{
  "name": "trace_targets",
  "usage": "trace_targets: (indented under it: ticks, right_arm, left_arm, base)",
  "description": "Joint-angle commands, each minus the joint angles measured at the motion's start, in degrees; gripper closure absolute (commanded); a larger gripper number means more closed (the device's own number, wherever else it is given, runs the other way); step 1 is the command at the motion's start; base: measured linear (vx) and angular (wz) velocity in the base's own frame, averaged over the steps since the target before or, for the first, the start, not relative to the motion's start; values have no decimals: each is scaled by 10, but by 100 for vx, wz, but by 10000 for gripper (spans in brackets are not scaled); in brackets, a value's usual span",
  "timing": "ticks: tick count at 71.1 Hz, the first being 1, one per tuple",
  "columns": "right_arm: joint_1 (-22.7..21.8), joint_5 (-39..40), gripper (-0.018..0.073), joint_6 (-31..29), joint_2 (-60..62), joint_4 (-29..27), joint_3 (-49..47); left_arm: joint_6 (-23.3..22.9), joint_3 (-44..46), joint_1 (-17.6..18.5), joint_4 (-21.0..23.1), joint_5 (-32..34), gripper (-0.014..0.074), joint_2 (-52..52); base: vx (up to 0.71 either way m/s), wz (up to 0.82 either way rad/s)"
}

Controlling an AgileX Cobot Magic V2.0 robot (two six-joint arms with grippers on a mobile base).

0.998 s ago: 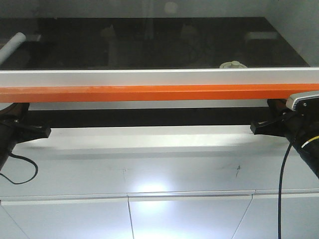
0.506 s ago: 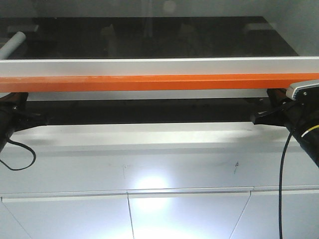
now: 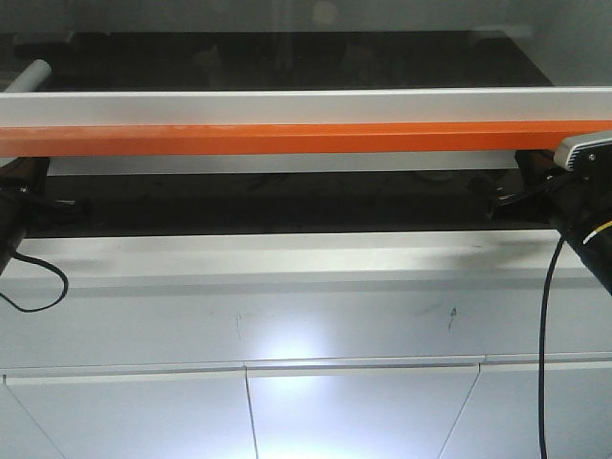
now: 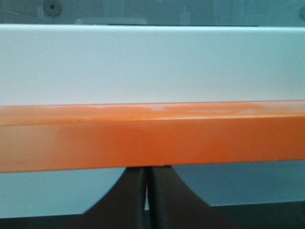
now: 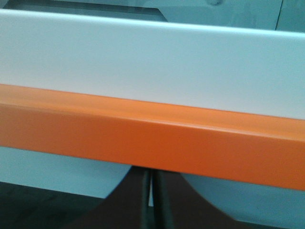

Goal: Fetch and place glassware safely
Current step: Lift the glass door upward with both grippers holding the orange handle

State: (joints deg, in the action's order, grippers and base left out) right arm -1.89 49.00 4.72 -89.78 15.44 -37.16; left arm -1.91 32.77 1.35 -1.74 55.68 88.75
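**A:** Glassware first. Where is it?

**B:** Not in any view. The dark surface (image 3: 287,62) above the rail shows only a grey tube (image 3: 34,75) at its left edge. Anything near its front edge is hidden by the white rail (image 3: 306,103) and the orange bar (image 3: 306,139) below it.

**A:** So which arm is nearer?

**B:** Cannot tell. My guess is the glassware lies beyond and below both grippers, past that bar, which runs left to right across everything.

**A:** And the grippers?

**B:** The left gripper (image 4: 146,202) and right gripper (image 5: 151,202) sit just under the orange bar, one near each end, pointing in towards it. Both have their jaws together with only a sliver of light between, and nothing is clamped.

**A:** The risk?

**B:** Reaching in blind. The glassware should be in sight before either arm goes for it.
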Motion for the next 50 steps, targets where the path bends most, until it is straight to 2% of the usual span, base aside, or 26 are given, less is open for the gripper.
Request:
trace_targets:
  ticks: [1, 50]
  right_arm:
    - [-1, 146, 560, -6, 34, -23, -71]
    - [-1, 96, 560, -6, 138, -23, -71]
  left_arm:
    - [-4, 34, 1, -1, 111, 603, -34]
    - [-7, 34, 1, -1, 89, 603, -114]
  base:
    - [0, 0]
    - [0, 0]
